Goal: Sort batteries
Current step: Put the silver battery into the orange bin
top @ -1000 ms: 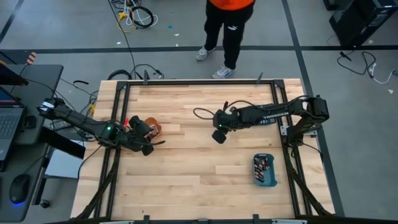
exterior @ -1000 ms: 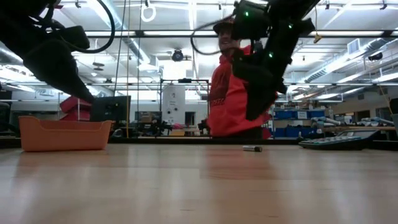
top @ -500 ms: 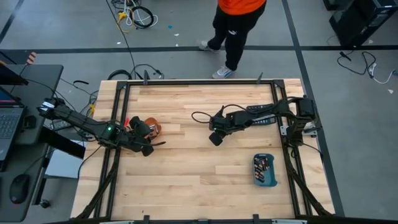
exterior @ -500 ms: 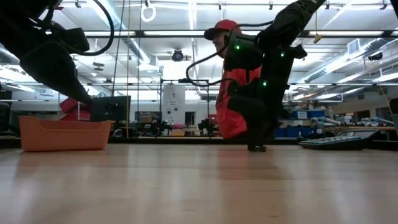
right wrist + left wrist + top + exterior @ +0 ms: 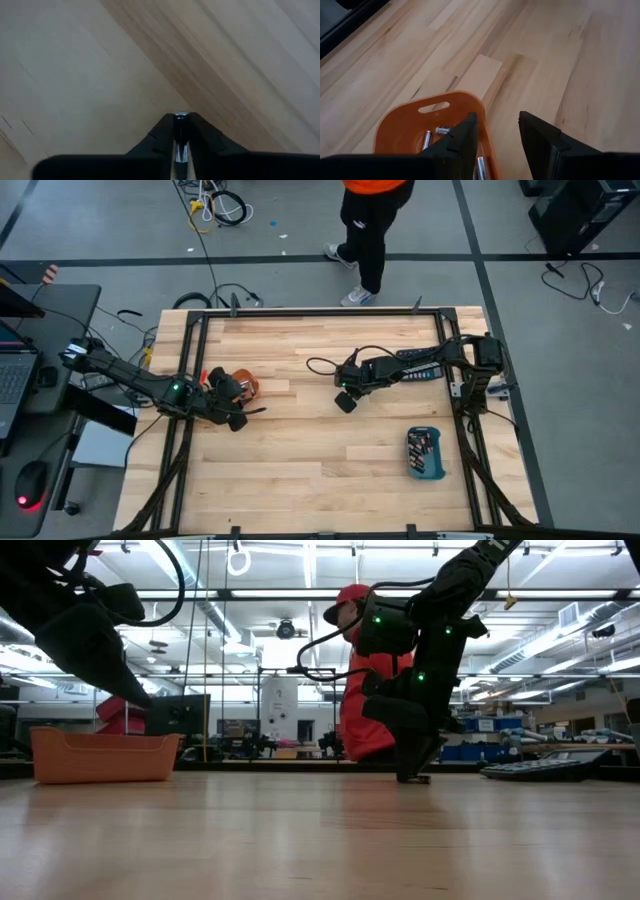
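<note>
Well apart from the orange tray (image 5: 246, 387), the right gripper (image 5: 181, 131) pinches one battery (image 5: 180, 142) on the table (image 5: 300, 450); the left gripper (image 5: 497, 131) hangs open over that tray.

Some white lettering shows on the right arm, and there is print on a battery in the orange tray.

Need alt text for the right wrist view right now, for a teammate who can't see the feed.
The right claw has its two dark fingers closed around a single silvery battery, held lengthwise between them just above the bare wooden table. Nothing else is in this view.
</note>
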Controlling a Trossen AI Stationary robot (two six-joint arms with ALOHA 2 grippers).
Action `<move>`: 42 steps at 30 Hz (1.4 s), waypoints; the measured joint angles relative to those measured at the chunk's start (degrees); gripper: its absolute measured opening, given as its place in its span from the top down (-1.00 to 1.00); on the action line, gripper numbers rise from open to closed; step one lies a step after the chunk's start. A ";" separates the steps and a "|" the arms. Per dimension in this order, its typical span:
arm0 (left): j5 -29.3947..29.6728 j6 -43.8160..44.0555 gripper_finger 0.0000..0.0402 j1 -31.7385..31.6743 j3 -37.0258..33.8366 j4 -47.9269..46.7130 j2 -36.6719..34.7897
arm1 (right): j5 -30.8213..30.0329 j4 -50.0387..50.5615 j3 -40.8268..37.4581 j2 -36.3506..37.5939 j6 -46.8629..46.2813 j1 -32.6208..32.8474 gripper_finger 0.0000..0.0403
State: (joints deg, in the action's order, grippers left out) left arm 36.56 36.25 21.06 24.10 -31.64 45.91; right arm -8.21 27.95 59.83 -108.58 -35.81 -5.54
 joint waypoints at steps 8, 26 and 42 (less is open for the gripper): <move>0.02 -1.46 0.29 0.00 0.00 2.70 0.00 | 0.96 -1.68 -0.21 0.09 2.82 -0.07 0.94; 0.02 -4.52 0.29 0.00 0.00 2.63 0.00 | 0.37 -18.41 2.91 6.70 8.38 3.44 0.99; 9.02 -19.07 0.29 0.09 18.94 -7.52 -6.23 | -8.00 -77.42 4.06 0.23 26.12 7.88 0.99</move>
State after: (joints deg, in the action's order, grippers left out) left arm 45.58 17.18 21.15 43.04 -39.16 39.68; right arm -16.21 -49.46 63.89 -108.35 -9.69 2.34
